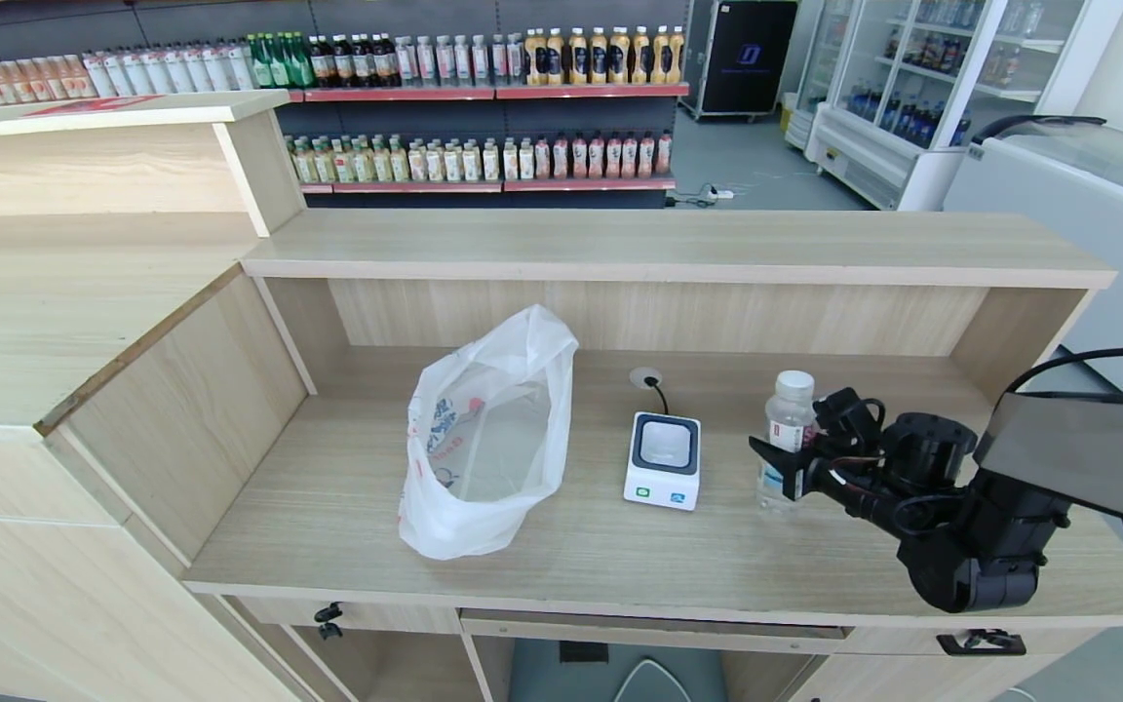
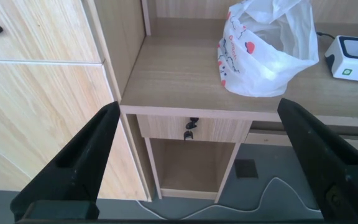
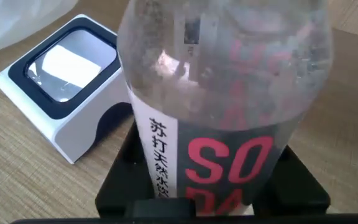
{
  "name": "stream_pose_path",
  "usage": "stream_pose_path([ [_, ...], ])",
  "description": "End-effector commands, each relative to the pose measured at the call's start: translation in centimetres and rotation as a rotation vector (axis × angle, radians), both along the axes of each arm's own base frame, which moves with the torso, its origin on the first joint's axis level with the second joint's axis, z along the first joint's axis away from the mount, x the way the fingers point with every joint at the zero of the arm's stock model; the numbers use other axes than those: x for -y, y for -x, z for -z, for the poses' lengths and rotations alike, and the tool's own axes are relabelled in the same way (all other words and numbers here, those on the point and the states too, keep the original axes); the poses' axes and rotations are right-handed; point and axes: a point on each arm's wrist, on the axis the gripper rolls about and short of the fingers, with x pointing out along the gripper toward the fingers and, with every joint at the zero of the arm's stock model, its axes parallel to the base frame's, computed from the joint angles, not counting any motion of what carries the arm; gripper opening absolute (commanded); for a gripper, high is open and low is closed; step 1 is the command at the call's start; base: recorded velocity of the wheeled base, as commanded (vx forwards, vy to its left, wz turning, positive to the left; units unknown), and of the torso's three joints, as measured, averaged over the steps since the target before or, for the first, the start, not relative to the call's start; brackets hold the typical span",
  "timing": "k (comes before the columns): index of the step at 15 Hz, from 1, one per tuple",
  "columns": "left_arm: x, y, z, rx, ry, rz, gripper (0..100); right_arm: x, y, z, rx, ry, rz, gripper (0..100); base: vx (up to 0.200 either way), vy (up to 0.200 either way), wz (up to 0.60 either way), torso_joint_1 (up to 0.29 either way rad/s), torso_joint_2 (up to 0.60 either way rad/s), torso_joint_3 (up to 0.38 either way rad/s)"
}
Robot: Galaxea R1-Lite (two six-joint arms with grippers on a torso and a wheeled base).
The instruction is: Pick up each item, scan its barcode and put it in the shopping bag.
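Water bottle (image 1: 790, 414) pinched by right claw (image 1: 798, 441), right of frame, upright on desk (image 1: 571, 556) beside scanner (image 1: 662, 460); left claw (image 2: 197, 112) spread.

Shelves of bottled drinks (image 1: 493, 93) stand behind the wooden counter (image 1: 678, 244), beside glass-door fridges (image 1: 912, 97).

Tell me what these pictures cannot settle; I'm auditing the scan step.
Barcode on the bottle: head view, too small, label partly behind the right end effector.
Bottle cap and base: right wrist view, cut off by the edges.
Shopping bag mouth: left wrist view, cut off by the top edge.
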Motion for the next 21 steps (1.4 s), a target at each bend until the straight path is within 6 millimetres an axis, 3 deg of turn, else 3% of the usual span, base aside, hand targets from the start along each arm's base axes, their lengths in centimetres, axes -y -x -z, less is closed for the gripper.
stream_pose_path([
  [1,0.0,0.0,0.0,0.001,0.000,-0.001,100,0.0,0.0,-0.2,0.010,0.000,0.001,0,0.000,0.000,0.00,0.000,0.00,0.000],
  [5,0.0,0.0,0.0,0.001,0.000,-0.001,100,0.4,0.4,-1.1,0.010,-0.025,0.008,0,0.000,0.000,0.00,0.000,0.00,0.000],
  [7,0.0,0.0,0.0,0.001,0.000,-0.001,100,0.4,1.1,-3.3,-0.002,-0.128,-0.028,0,0.000,0.000,0.00,0.000,0.00,0.000],
  [9,0.0,0.0,0.0,0.001,0.000,-0.001,100,0.4,2.8,-7.0,0.004,-0.205,-0.116,0,0.000,0.000,0.00,0.000,0.00,0.000],
  [12,0.0,0.0,0.0,0.001,0.001,-0.001,100,0.4,7.9,-15.2,-0.008,-0.325,-0.313,0,0.000,0.000,0.00,0.000,0.00,0.000],
  [15,0.0,0.0,0.0,0.001,0.000,-0.001,100,0.6,13.6,-21.8,-0.045,-0.399,-0.494,0,0.000,0.000,0.00,0.000,0.00,0.000],
  [16,0.0,0.0,0.0,0.001,0.000,-0.001,100,0.6,14.4,-22.3,-0.058,-0.407,-0.521,0,0.000,0.000,0.00,0.000,0.00,0.000],
  [18,0.0,0.0,0.0,0.001,0.000,-0.001,100,0.7,18.3,-24.3,-0.113,-0.425,-0.655,0,0.000,0.000,0.00,0.000,0.00,0.000],
  [21,0.0,0.0,0.0,0.001,0.000,-0.001,100,0.3,21.0,-26.4,-0.138,-0.458,-0.745,0,0.000,0.000,0.00,0.000,0.00,0.000],
])
